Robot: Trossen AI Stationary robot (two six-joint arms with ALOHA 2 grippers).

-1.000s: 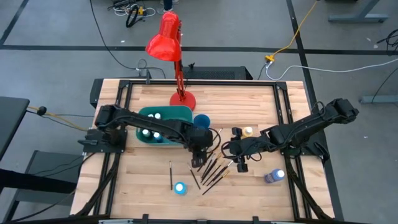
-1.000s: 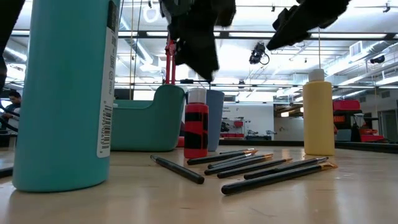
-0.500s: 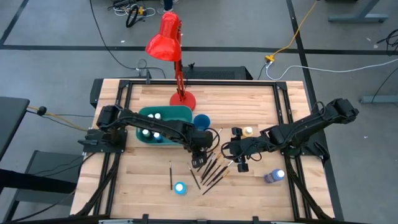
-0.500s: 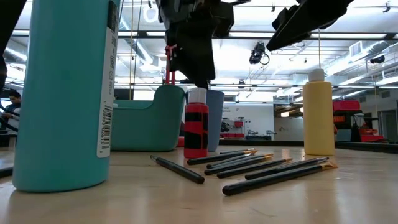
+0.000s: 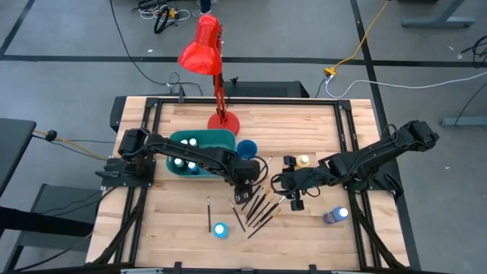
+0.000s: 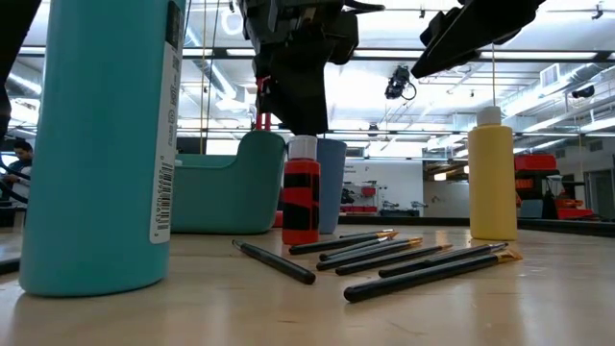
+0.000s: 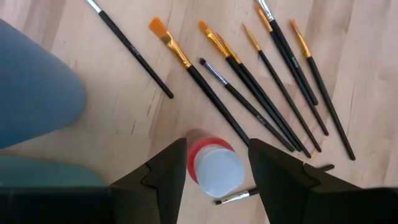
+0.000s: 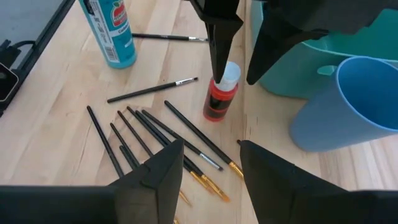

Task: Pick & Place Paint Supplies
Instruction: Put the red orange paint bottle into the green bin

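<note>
Above red bottle (image 7: pixel 214 167), left claw (image 7: pixel 217 163) open; label unreadable.

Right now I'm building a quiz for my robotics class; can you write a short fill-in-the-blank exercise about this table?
1. The left gripper hangs open directly above the ____ paint bottle.
2. That bottle stands upright with a ____ cap.
3. The brushes lie on the ____, not in the teal bin.
4. The right gripper is ____ and holds nothing.

Missing words: red; white; table; open

The label on the teal bottle (image 6: pixel 96 144) shows a barcode, its print unreadable.
</note>
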